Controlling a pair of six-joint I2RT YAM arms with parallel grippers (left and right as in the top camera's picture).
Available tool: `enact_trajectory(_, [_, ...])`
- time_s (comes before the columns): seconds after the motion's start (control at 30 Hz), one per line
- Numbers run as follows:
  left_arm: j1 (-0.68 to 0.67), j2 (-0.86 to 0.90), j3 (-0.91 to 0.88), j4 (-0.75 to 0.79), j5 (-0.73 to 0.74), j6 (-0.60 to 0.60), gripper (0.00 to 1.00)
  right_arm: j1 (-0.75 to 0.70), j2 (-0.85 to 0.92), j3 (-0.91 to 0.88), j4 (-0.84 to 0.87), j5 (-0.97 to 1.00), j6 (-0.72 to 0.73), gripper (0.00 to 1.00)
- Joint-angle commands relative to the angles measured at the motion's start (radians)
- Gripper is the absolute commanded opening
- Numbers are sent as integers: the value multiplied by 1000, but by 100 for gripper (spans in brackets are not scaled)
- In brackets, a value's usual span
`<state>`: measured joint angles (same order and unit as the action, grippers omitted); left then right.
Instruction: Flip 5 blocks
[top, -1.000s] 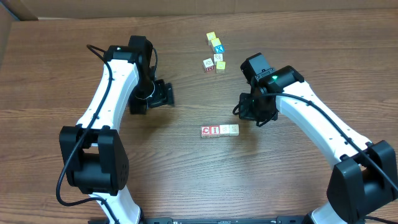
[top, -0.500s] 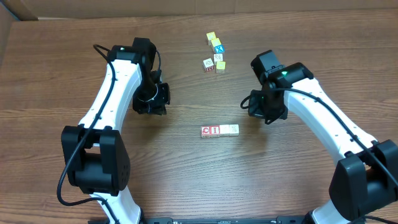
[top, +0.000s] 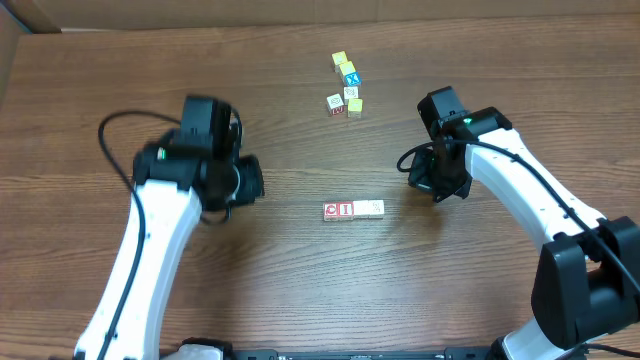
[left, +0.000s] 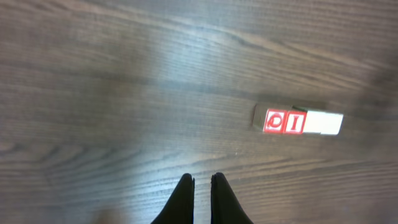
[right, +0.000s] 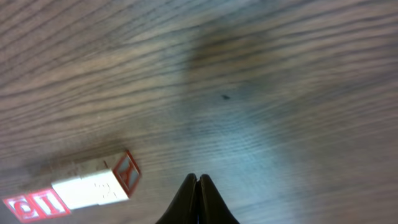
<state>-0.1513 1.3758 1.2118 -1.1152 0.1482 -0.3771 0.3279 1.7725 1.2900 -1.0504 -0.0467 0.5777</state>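
- Left pincer (left: 201, 178): fingers drawn together with nothing between them, hanging over bare worktop (top: 120, 60).
- Right pincer (right: 197, 178): fingers pressed together, likewise empty, over bare wood.
- Row of blocks (top: 353, 210): lies flat on the worktop between the two pincers, apart from both.
  - Two red faces, C and I, point up.
  - The rest of the row shows a pale top.
  - The end toward the right pincer carries a red letter on its side.
- Far blocks (top: 335, 103): pale, red-marked, grouped near the back edge just beside the yellow-topped cubes (top: 340, 60) and the blue-topped cube (top: 349, 76). They are well apart from both pincers.
- Progress (judgement):
  - The row appears to be the worked set.
  - The pale stretch may hold more than one block, but the seam cannot be read, so the count turned is uncertain.
  - The far blocks probably await turning.
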Motion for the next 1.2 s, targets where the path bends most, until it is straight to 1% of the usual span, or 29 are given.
enact_trajectory(0.0, [-21,0,-109,23,-20,-55,4,0,6,-45,38,-40,53,4])
enact_trajectory(0.07, [-41,30,-150,55,-16,-58,4,9,6,-78,80,-52,53,4])
enact_trajectory(0.17, [-69,88,-148,99,-12,-55,4,19,6,-104,117,-51,74,4])
enact_trajectory(0.27, [-105,149,-147,179,3,-39,4,28,6,-124,153,-52,106,4])
enact_trajectory(0.33, [-131,194,-147,222,11,-41,7,34,7,-135,175,-52,112,4])
enact_trajectory(0.43, [-167,254,-147,267,13,-71,4,42,6,-149,192,-52,111,4])
enact_trajectory(0.6, [-208,310,-147,343,52,-77,4,44,6,-168,217,-52,112,4])
enact_trajectory(0.83, [-243,331,-147,358,42,-101,4,53,6,-169,221,-52,111,4])
enact_trajectory(0.9, [-247,340,-147,357,21,-119,4,60,7,-169,226,-52,111,4])
enact_trajectory(1.17, [-249,379,-147,372,22,-126,4,97,6,-169,246,-52,112,4])
